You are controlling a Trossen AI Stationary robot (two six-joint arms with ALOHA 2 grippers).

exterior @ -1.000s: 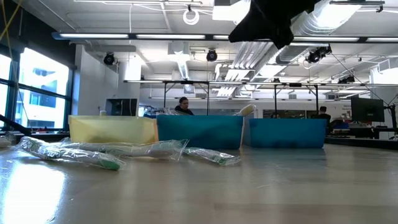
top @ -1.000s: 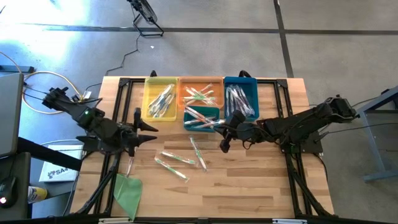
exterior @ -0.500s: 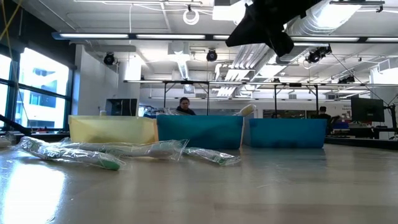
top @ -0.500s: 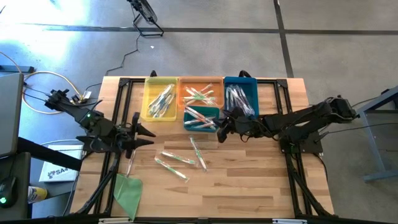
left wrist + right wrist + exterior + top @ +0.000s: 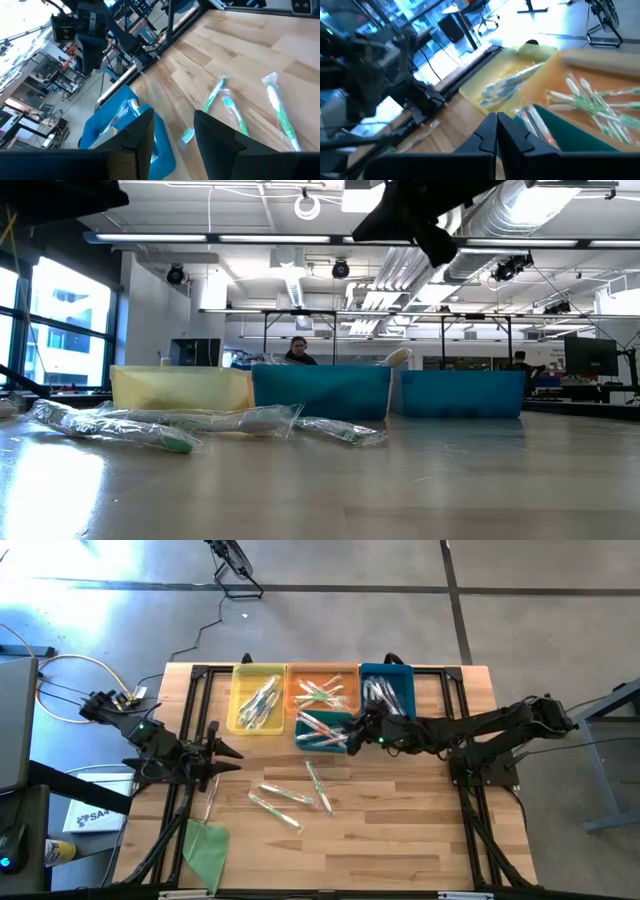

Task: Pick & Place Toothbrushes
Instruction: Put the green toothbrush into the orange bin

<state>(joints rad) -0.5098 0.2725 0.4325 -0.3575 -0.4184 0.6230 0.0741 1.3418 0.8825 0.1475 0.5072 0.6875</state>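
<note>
Several clear-wrapped toothbrushes with green ends (image 5: 288,794) lie flat on the wooden table in front of the bins; the left wrist view shows them too (image 5: 231,111), and the low view shows them (image 5: 112,426). One more toothbrush (image 5: 208,806) lies near the left arm. Other toothbrushes fill the yellow (image 5: 258,700), orange (image 5: 322,686), blue (image 5: 388,690) and small teal (image 5: 325,732) bins. My left gripper (image 5: 228,746) (image 5: 172,145) is open, off to the left of the loose toothbrushes. My right gripper (image 5: 352,735) (image 5: 496,135) is shut, in the air at the teal bin's right end.
A flat green sheet (image 5: 205,850) lies at the table's near left corner. The yellow, orange and blue bins stand in a row along the far edge, the small teal bin in front of them. Bare wood stretches across the near and right parts of the table (image 5: 420,830). A person shows far behind the bins (image 5: 297,350).
My right gripper has moved from above the table right of the loose toothbrushes toward the far edge, up to the teal bin's right end, its fingers turning a little and pointing left. My left gripper has drawn back a little toward the table's left edge.
</note>
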